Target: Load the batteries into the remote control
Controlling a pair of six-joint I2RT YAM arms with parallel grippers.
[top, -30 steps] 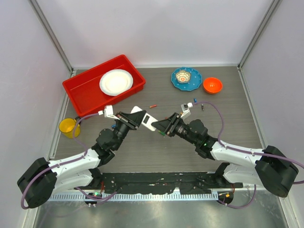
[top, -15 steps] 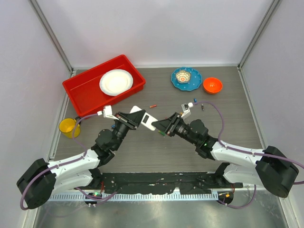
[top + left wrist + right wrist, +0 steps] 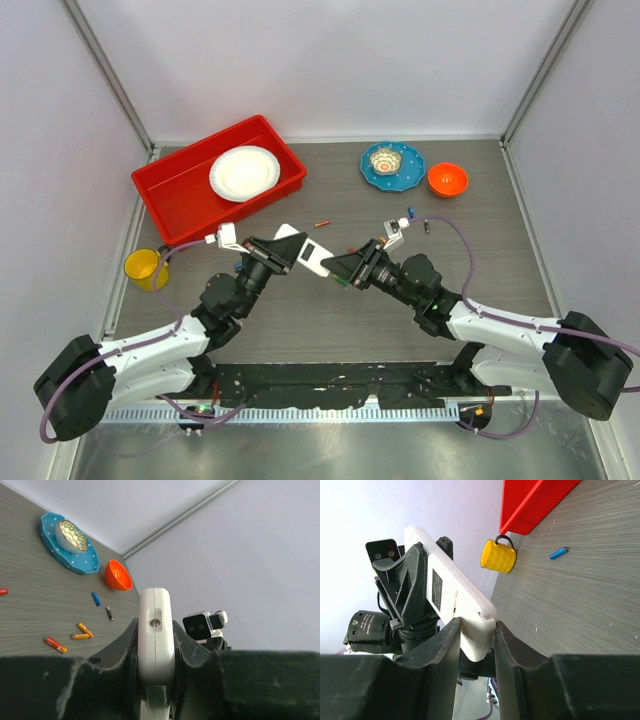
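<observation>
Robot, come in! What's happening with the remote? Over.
Left gripper clamped on remote control. Right gripper pinching its other end. Batteries loose on table.

Grey table, red tray, blue plate, orange bowl, yellow mug, batteries

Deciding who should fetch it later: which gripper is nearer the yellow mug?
Left. The left gripper is mid-table, to the right of the yellow mug. The right gripper is further right, past the remote control.
</observation>
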